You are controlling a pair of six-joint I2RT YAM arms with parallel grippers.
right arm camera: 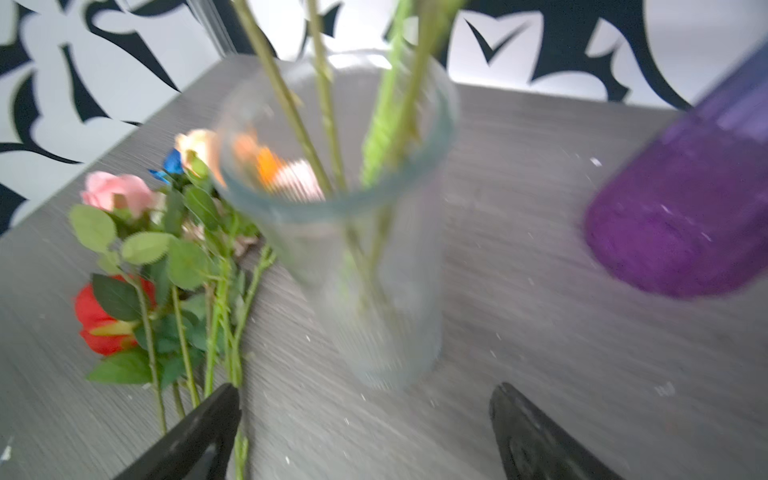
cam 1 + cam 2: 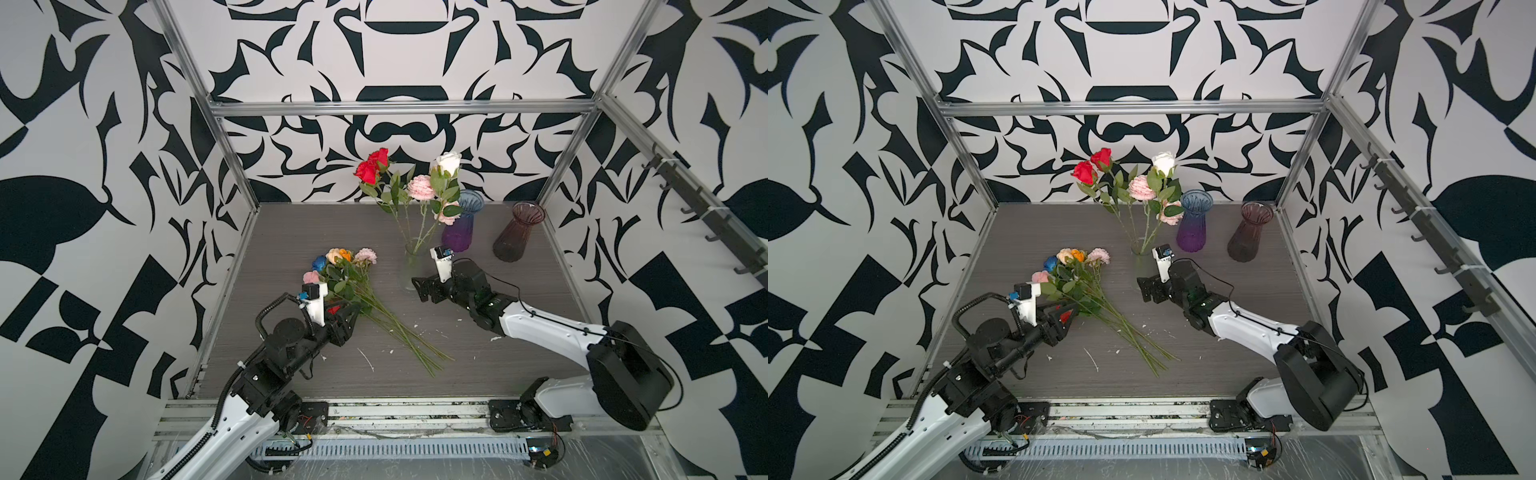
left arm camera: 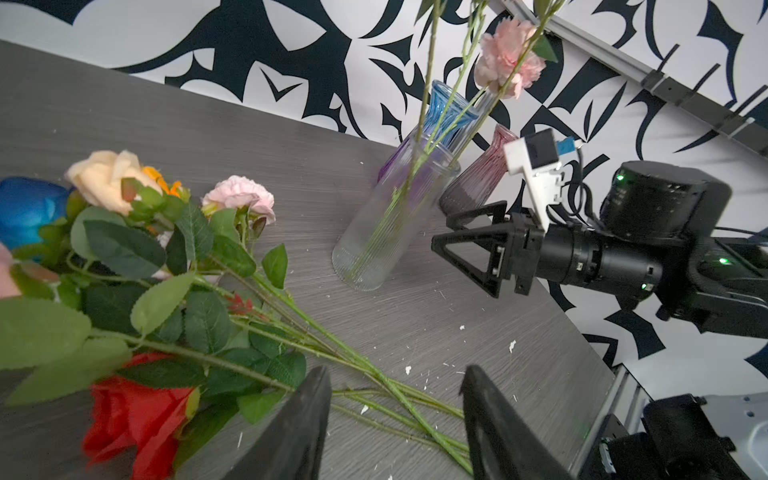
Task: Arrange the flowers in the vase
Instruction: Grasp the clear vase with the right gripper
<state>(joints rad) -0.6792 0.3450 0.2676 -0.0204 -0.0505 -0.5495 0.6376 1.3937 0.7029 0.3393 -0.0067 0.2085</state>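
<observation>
I am working in the middle of the task. Some flowers (image 2: 409, 187) are already standing in the clear glass vase (image 2: 413, 266), about in the middle of the grey tabletop (image 2: 291, 232). A bunch of flowers (image 2: 353, 286) is lying nearer the left edge, blooms toward the far edge and stem ends toward the near edge. My left gripper (image 3: 397, 370) is hovering over these stems with the jaws apart, gripping nothing. My right gripper (image 3: 440, 229) is moving in at the vase, jaws spread wide and empty. I judge that the step in hand is picking one more flower. For this I am needing to separate a single stem from its crossed neighbours, close on it, and lift it without dragging the others.
</observation>
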